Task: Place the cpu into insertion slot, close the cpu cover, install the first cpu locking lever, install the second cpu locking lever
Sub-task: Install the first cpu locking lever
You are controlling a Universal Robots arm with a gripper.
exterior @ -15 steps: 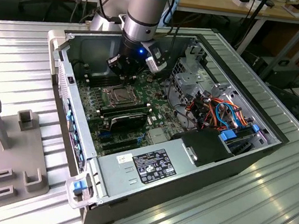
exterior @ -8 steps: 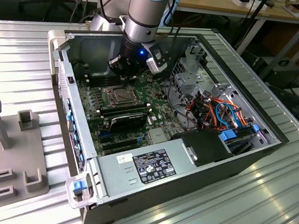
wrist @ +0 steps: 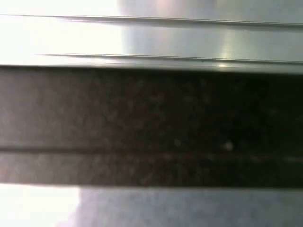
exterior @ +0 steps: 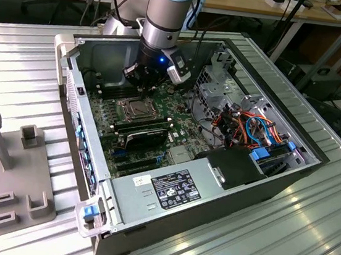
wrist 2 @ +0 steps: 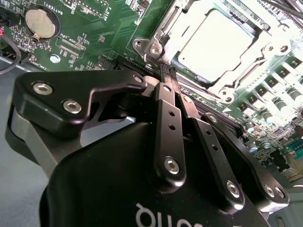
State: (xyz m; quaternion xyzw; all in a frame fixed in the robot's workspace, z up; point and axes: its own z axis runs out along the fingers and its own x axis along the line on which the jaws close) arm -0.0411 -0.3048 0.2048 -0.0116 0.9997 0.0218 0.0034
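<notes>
Inside the open computer case, the insertion slot (exterior: 137, 108) sits on the green circuit board (wrist 2: 94, 28). In the second wrist view the cpu (wrist 2: 215, 45) lies flat in it, its silvery top showing through the window of the cpu cover (wrist 2: 271, 51). The cover lies down around the chip. My gripper (wrist 2: 168, 71) is shut, its black fingers pressed together with the tips at the socket's near corner, beside a screw (wrist 2: 154, 49). I cannot tell whether a thin lever wire is between them. In the exterior view the gripper (exterior: 143, 88) hangs just behind the socket.
A coin battery (wrist 2: 41, 21) sits on the board. A black card (exterior: 147, 138) stands in front of the socket, a power supply (exterior: 169, 189) nearer the camera, coloured cables (exterior: 251, 128) at the exterior view's right. A grey fixture (exterior: 3, 169) lies outside the case.
</notes>
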